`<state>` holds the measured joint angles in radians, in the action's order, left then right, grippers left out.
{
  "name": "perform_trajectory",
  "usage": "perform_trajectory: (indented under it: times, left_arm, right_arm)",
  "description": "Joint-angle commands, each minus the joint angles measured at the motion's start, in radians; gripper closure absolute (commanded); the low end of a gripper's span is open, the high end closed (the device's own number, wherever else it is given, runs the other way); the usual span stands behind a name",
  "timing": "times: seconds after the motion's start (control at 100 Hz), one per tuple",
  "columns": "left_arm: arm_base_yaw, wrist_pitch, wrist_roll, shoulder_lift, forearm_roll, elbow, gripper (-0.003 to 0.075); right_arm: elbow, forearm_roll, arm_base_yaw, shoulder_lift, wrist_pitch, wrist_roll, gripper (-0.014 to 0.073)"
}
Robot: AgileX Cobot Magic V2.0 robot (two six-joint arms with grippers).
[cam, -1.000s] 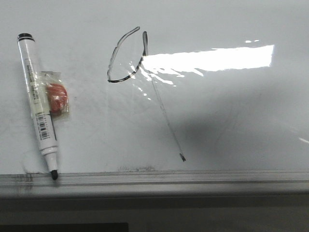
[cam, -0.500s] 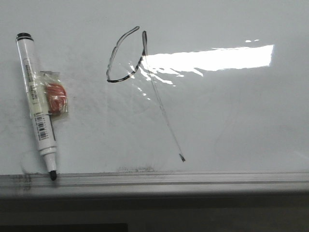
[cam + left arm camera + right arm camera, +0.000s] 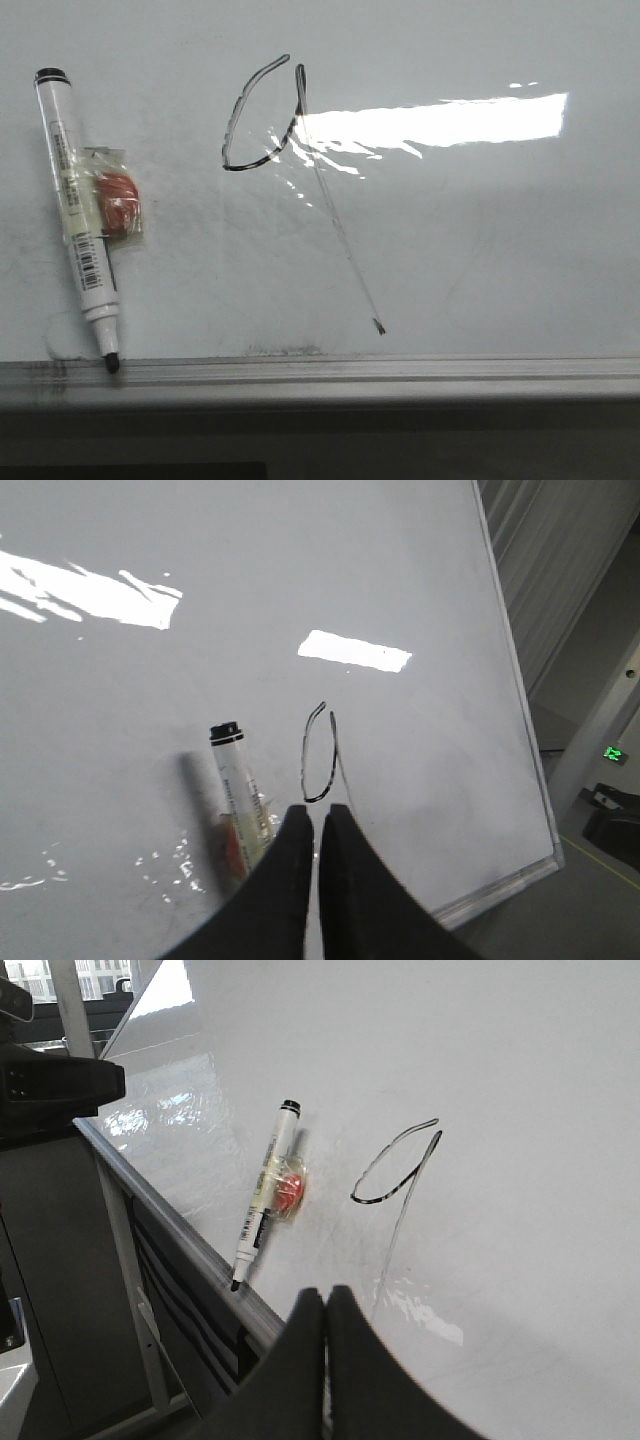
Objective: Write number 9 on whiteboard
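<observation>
The whiteboard point(image 3: 470, 250) fills nearly the whole front view, glossy, with a bright rectangular glare across its upper right and faint grey smudges along the lower part. The number 9 point(image 3: 265, 120) is drawn in thin black ink left of the glare: an open slanted loop, then a long faint tail running down and to the right to a small dot, which sits just above the grey edge rail point(image 3: 400, 370). The loop's top does not quite close.

To the left of the figure a white marker point(image 3: 78, 215) lies flat on the board, uncapped, its black tip pointing down and touching the rail. A small clear packet with something red inside point(image 3: 115, 200) is stuck to the marker's barrel on its right side.

Neither arm shows in the front view. In the left wrist view the left gripper point(image 3: 318, 825) has its two dark fingers pressed nearly together, only a thin slit between them, with nothing held; it hangs above the board, touching neither the marker point(image 3: 235, 795) nor the number 9 point(image 3: 318, 755). In the right wrist view the right gripper point(image 3: 325, 1305) is likewise closed up finger to finger and empty, off the board, with the marker point(image 3: 265, 1195) and the number 9 point(image 3: 395, 1170) beyond it.
</observation>
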<state>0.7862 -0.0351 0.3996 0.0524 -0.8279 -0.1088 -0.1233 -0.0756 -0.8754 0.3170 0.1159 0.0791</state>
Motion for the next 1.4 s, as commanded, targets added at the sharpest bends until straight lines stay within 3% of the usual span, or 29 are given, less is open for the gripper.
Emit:
perform_trajectory:
  times: [0.0, 0.11, 0.18, 0.24, 0.39, 0.56, 1.13, 1.2, 1.29, 1.36, 1.39]
  left_arm:
    - [-0.027, 0.088, 0.004, 0.011, 0.014, -0.006, 0.0741]
    - [-0.112, 0.181, 0.004, 0.007, 0.241, 0.053, 0.0741]
    - [-0.204, 0.236, -0.001, 0.007, 0.460, 0.100, 0.0741]
    - [-0.300, 0.242, -0.056, 0.000, 0.544, 0.133, 0.0741]
    - [-0.495, -0.065, -0.291, -0.085, 0.740, 0.142, 0.0741]
    - [-0.668, -0.252, -0.320, -0.086, 0.778, 0.142, 0.0741]
    - [-0.687, -0.255, -0.315, -0.086, 0.811, 0.142, 0.0741]
    - [-0.687, -0.255, -0.315, -0.086, 0.811, 0.142, 0.0741]
    - [-0.687, -0.253, -0.315, -0.086, 0.811, 0.142, 0.0741]
    - [-0.687, -0.253, -0.315, -0.086, 0.811, 0.142, 0.0741]
    - [-0.687, -0.253, -0.315, -0.086, 0.811, 0.142, 0.0741]
  right_arm:
    - [-0.025, 0.011, 0.002, 0.008, 0.083, 0.010, 0.0657]
    - [-0.025, 0.011, 0.002, 0.008, 0.083, 0.010, 0.0657]
    - [-0.025, 0.011, 0.002, 0.008, 0.083, 0.010, 0.0657]
    - [-0.025, 0.011, 0.002, 0.008, 0.083, 0.010, 0.0657]
    - [-0.025, 0.011, 0.002, 0.008, 0.083, 0.010, 0.0657]
    - [-0.025, 0.011, 0.002, 0.008, 0.085, 0.010, 0.0657]
    - [-0.025, 0.011, 0.002, 0.008, 0.087, 0.010, 0.0657]
    - [-0.001, 0.011, 0.014, 0.010, 0.142, 0.010, 0.0657]
    - [0.067, 0.016, 0.126, 0.008, 0.408, 0.010, 0.0657]
    - [0.143, -0.003, 0.296, 0.005, 0.632, 0.010, 0.0657]
    - [0.147, 0.017, 0.389, -0.010, 0.630, 0.010, 0.0657]
